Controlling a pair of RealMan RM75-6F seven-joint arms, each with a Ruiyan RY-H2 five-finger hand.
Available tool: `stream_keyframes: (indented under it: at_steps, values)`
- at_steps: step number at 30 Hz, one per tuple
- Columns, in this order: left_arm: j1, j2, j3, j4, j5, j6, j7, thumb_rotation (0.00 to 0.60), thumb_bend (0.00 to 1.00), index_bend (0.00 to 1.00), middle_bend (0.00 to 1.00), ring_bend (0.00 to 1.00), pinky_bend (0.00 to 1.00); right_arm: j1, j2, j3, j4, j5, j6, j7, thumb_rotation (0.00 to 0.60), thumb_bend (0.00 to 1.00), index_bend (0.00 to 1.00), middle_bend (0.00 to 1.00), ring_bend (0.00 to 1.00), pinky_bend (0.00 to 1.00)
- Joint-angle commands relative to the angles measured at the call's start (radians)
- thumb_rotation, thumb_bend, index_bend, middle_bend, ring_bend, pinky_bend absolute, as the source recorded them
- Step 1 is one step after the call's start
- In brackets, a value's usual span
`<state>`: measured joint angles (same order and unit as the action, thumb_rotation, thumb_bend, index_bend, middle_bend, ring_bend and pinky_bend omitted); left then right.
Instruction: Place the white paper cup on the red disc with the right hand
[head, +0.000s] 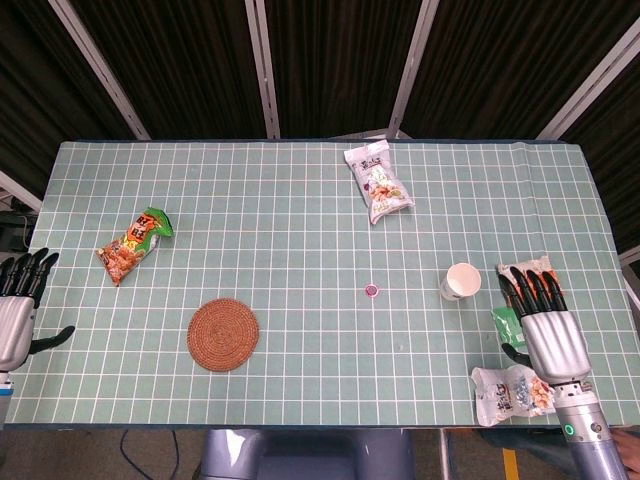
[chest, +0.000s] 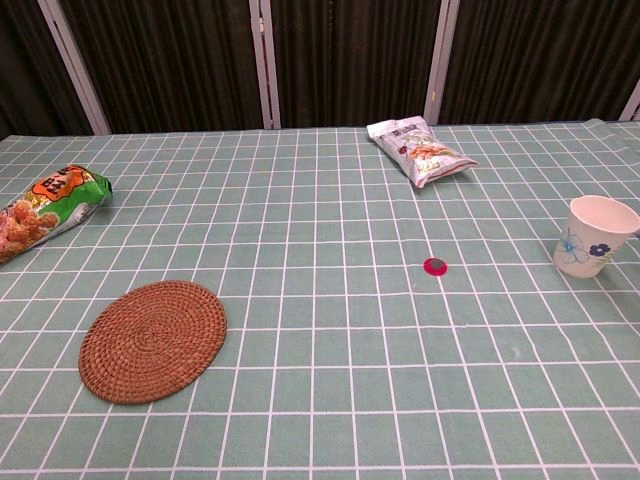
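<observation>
White paper cup (head: 461, 281) is the thing we are reaching for, and we are starting from our right hand (head: 546, 322), whose fingers (head: 530, 286) are lying straight and slightly spread, gripping nothing, just beside the cup on its right. The cup is standing upright on the tabletop (head: 300, 200), near its right edge, apart from the fingers; in the chest view its blue flower print is facing us and, as far as we can see past the rim, nothing is showing inside it.

We are judging that the grasp has not yet begun. To do it well, we are thinking of bringing the hand in from the side and closing on the wall below the rim gently, since thin paper crushes easily. The red disc (head: 371, 290) is small, lying well to the cup's left near the middle of the tabletop, so we are planning to lower the base centred over it and keep the cup upright.

Under our right hand a green packet (head: 506, 323) and a clear snack bag (head: 505, 393) are lying close; we are taking care not to drag them.

Our left hand (head: 18, 310) is resting at the far left edge, fingers extended and holding nothing. Farther out are a woven coaster (head: 223, 334), an orange-green snack bag (head: 133, 245) and a white snack bag (head: 377, 183).
</observation>
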<state>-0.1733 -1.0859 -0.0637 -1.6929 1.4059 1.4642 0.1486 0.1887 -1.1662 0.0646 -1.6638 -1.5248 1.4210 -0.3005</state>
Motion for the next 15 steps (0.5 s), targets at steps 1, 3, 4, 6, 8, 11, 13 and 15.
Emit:
stream_keyframes:
  at_steps: [1,3,4,6,8,11,13,15]
  values:
    - [0.002,-0.002,-0.001,0.000,0.001,0.003,0.002,0.600,0.00,0.00,0.00,0.00,0.00,0.000,0.000,0.000,0.002,-0.004,0.002,-0.001,0.600,0.00,0.00,0.00,0.00,0.00]
    - [0.004,-0.002,-0.001,-0.002,0.001,0.004,0.007,0.600,0.00,0.00,0.00,0.00,0.00,0.000,-0.001,0.000,0.004,-0.009,0.004,-0.001,0.600,0.00,0.00,0.00,0.00,0.00]
    - [0.005,-0.002,0.000,-0.002,0.002,0.004,0.009,0.600,0.00,0.00,0.00,0.00,0.00,0.001,-0.001,-0.001,0.006,-0.011,0.004,-0.002,0.600,0.00,0.00,0.00,0.00,0.00]
    - [0.006,0.001,0.003,-0.002,0.004,-0.001,0.011,0.600,0.00,0.00,0.00,0.00,0.00,0.004,-0.001,-0.006,0.010,-0.019,-0.001,-0.008,0.600,0.00,0.00,0.00,0.00,0.00]
    - [0.005,0.005,0.003,-0.003,0.005,-0.003,0.014,0.600,0.00,0.00,0.00,0.00,0.00,0.009,0.000,-0.011,0.012,-0.026,-0.012,-0.010,0.600,0.00,0.00,0.00,0.00,0.00]
    - [0.002,0.007,-0.001,-0.006,0.006,-0.006,0.016,0.600,0.00,0.00,0.00,0.00,0.00,0.033,-0.012,-0.018,0.016,-0.051,-0.044,-0.036,0.600,0.00,0.00,0.00,0.00,0.00]
    - [-0.002,0.005,-0.004,-0.006,0.005,-0.012,0.020,0.600,0.00,0.00,0.00,0.00,0.00,0.061,-0.027,-0.024,0.033,-0.084,-0.076,-0.081,0.600,0.00,0.00,0.00,0.00,0.00]
    - [-0.008,0.003,-0.008,-0.004,0.001,-0.022,0.023,0.600,0.00,0.00,0.00,0.00,0.00,0.102,-0.048,-0.023,0.058,-0.125,-0.117,-0.158,0.600,0.00,0.00,0.00,0.00,0.00]
